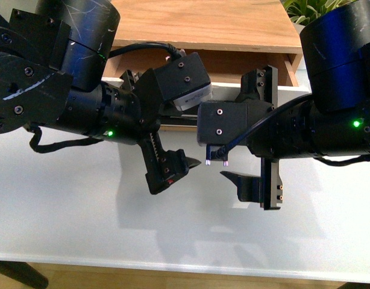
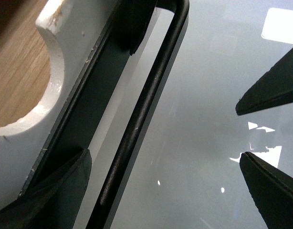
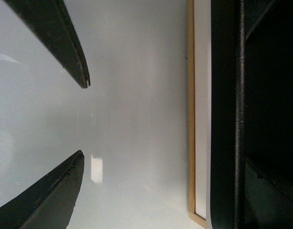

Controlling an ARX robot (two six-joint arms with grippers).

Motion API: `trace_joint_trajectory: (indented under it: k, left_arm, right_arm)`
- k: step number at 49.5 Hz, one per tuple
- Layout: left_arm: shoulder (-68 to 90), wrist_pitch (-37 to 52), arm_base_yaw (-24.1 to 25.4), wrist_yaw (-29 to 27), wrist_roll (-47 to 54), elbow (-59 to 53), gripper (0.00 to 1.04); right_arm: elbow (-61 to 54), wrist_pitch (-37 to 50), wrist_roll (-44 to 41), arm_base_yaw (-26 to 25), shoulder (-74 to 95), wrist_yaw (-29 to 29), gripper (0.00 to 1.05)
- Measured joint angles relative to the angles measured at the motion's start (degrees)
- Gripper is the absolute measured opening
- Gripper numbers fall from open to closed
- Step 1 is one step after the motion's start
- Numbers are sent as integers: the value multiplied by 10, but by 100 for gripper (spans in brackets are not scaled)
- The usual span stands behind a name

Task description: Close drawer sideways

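left fingers: spread wide, nothing between them. The near one points at frame centre in the front view. The far one is hidden behind the wrist camera.
right fingers: also wide apart and empty. One is low near centre, the other is up by the white front.
tip gap: the two near tips face each other, close but apart. I'd watch for a clash.
left gripper: left of centre, turned side-on to the drawer.
right gripper: right of centre, mirrored.
bar handle: black, runs diagonally through the left wrist view. A dark finger at lower left overlaps the panel beside it. Contact: cannot tell.
drawer: upper middle of the front view, behind both arms, pulled out of the wood cabinet. Its notch is at upper left of the left wrist view.
step: my read is that I'm lining up finger sides to push the front in.
how: I'd press the panel rather than the bar. Both arms should go evenly and slowly, straight toward the frame top. A wide shallow drawer probably jams if one end leads.
table: white, under the arms. I'd keep the tips off it.
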Motion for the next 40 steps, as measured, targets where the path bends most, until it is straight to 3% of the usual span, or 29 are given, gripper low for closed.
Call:
trace_joint_trajectory:
  k: [40]
  left_arm:
    - [97,-73,10,-19,-8,188,96]
  right_arm:
    - [126,15,4,-42,81,21,96]
